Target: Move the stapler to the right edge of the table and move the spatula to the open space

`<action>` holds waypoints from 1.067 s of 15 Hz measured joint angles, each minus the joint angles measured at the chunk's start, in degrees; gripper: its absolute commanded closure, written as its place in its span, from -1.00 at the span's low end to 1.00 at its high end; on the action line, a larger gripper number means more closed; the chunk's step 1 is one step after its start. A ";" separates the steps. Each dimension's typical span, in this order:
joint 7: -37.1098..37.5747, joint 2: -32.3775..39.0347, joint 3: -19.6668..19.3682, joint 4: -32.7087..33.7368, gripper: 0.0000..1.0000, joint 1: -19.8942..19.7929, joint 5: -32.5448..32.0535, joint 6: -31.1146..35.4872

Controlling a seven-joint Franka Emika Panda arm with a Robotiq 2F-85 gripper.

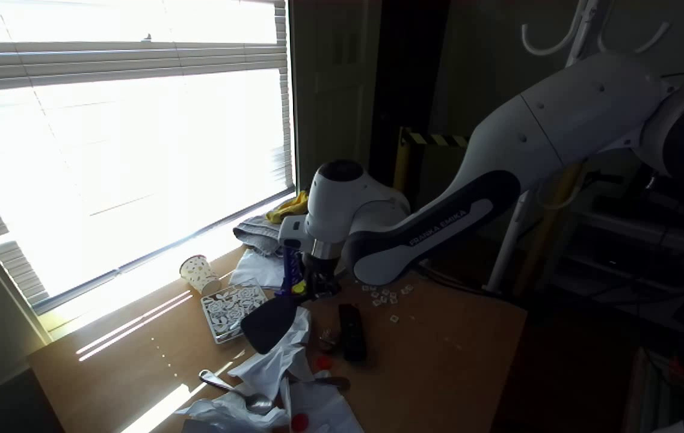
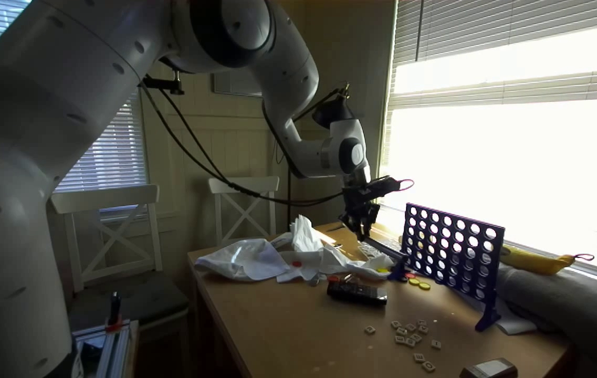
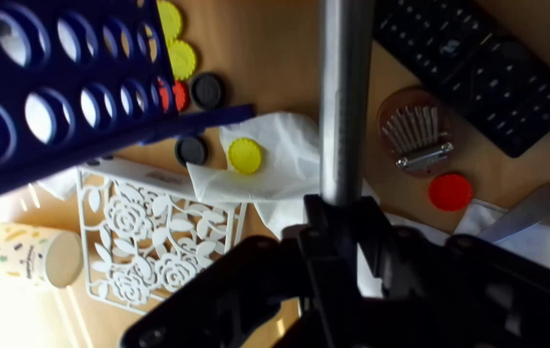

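Jaws pinch the spatula [image 1: 271, 323] by its handle [image 3: 345, 106], likely held aloft to clear the white lattice [image 3: 160, 240] near the counter's [image 1: 432, 373] window [image 1: 155, 150] edge.

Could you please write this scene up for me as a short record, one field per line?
Gripper: closed on the spatula, holding it by the handle
Table: brown wood, cluttered
Game frame: blue, standing upright
Discs: yellow, red and black; one yellow lies on white sheeting
Remote: black, beside a round object with metal tines
Letter tiles: loosely scattered
Paper cup: tipped over, next to a white rose-patterned rack
Stapler: cannot identify it with certainty
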 measured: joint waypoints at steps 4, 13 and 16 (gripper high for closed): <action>4.51 -4.18 -0.11 -8.00 0.89 -1.98 -0.25 0.65; 13.05 -14.80 1.33 -32.37 0.89 -9.73 -0.12 21.94; 19.05 -16.32 0.52 -37.23 0.89 -10.17 0.09 23.51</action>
